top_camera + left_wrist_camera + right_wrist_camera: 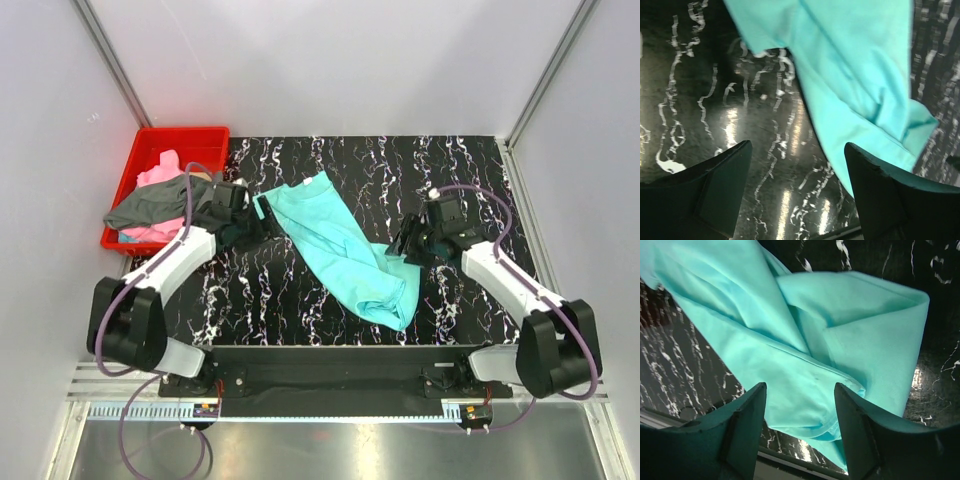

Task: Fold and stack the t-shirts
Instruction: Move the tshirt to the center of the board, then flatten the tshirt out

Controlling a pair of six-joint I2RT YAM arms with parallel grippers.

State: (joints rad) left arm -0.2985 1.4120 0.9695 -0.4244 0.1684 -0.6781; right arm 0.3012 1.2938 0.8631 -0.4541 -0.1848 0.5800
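The teal t-shirt (pixel 345 255) lies bunched in a long diagonal strip across the black marbled table (pixel 450 170). My left gripper (pixel 257 222) sits at the shirt's upper left end. It is open, and in the left wrist view the left gripper (pixel 797 150) has only bare table between its fingers, with the teal t-shirt (pixel 855 75) beside the right finger. My right gripper (pixel 407 246) is at the shirt's right edge. In its wrist view the right gripper (pixel 800 387) is open over a folded hem of the teal t-shirt (pixel 805 345). The pink t-shirt (pixel 158 172) and the dark grey t-shirt (pixel 150 208) lie in the bin.
A red plastic bin (pixel 185 133) stands at the table's back left corner, and the grey shirt lies across its middle. White walls with metal posts close in the table on three sides. The table's near edge runs just below the teal shirt's lower end.
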